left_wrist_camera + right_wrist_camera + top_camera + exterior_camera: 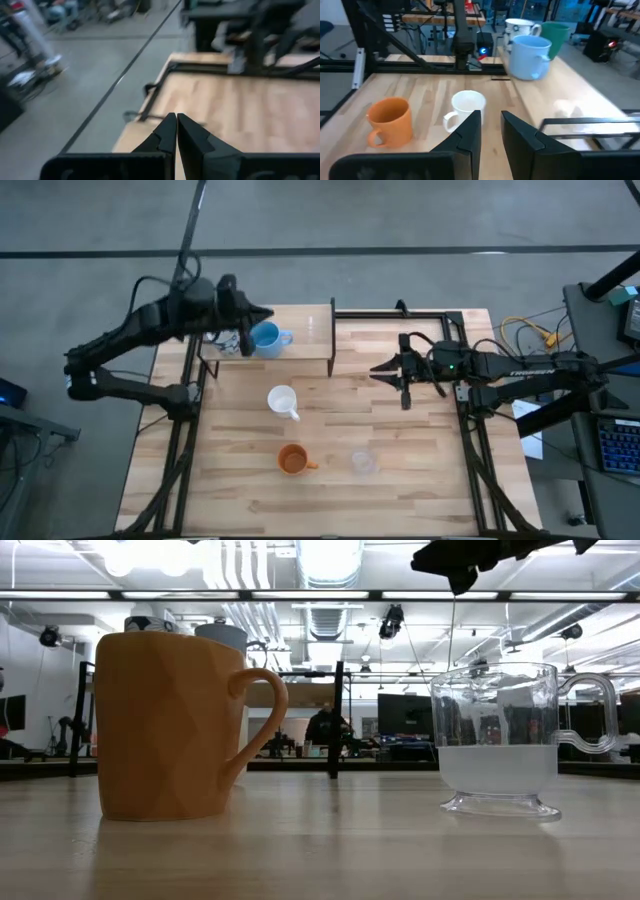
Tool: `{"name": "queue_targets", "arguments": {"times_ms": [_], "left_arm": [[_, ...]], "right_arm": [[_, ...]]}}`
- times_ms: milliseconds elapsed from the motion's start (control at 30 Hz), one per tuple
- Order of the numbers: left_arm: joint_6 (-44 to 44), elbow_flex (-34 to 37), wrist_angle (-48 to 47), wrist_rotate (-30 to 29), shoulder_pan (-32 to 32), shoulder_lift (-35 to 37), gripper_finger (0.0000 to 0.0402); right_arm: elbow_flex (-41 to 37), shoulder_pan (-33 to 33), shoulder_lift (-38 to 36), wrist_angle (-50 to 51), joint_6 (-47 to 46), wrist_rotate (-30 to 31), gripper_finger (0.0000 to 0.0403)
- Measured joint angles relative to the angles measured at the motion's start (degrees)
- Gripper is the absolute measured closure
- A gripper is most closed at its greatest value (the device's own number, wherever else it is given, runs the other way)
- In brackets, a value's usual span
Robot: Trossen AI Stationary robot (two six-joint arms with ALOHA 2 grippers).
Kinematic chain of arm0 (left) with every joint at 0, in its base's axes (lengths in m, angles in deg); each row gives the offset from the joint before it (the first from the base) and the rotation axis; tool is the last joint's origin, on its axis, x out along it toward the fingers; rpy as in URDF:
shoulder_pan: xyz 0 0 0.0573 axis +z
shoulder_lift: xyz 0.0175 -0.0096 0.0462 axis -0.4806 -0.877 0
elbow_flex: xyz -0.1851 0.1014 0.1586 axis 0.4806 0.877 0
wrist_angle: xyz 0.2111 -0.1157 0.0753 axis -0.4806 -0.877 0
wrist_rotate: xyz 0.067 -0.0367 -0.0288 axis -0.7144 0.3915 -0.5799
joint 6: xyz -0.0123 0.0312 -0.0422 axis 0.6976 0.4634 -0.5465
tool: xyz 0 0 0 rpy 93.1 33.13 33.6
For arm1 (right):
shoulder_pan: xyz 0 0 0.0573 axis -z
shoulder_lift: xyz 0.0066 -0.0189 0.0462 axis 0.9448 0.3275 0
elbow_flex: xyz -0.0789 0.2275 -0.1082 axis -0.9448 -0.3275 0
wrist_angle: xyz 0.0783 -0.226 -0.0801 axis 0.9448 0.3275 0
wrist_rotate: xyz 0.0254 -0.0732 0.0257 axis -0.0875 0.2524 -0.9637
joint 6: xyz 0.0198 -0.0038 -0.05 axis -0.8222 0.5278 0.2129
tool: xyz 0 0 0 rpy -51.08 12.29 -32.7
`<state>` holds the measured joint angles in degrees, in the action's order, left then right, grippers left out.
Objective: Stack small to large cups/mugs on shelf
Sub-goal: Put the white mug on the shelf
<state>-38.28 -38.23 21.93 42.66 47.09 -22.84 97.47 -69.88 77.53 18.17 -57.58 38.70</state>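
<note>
Currently white mug (283, 400) seen upright mid-table, betw. both arms, handle toward front. Right gripper (378, 369) nearer, jaws narrowly parted, empty, mug ahead of them. Left gripper (268, 314) pinched closed, empty, over shelf (300, 352) by blue mug (266, 337).

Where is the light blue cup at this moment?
In the high view, the light blue cup stands on the shelf, near the middle of its length, right beside the left gripper.
</note>
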Motion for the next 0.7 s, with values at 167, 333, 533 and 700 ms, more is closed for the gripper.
{"name": "queue_targets", "arguments": {"times_ms": [167, 333, 533, 700], "left_arm": [[-2.5, 8.4, 8.2, 0.0, -7.0, 4.8, 0.0402], [-5.2, 16.4, 16.3, 0.0, -13.6, 8.1, 0.0402], [-9.6, 25.0, 26.7, 0.4, -21.5, 10.1, 0.0402], [-13.7, 30.3, 34.3, 0.9, -28.6, 10.2, 0.0402]], "right_arm": [[0.0, -2.5, 3.4, -3.2, -2.7, 0.0, 0.0335], [0.0, -5.1, 7.2, -5.8, -5.8, 0.0, 0.0335], [2.5, -9.3, 12.8, -5.1, -9.5, 0.0, 0.0335], [7.1, -13.6, 17.0, 2.6, -12.8, 0.3, 0.0335]]}}
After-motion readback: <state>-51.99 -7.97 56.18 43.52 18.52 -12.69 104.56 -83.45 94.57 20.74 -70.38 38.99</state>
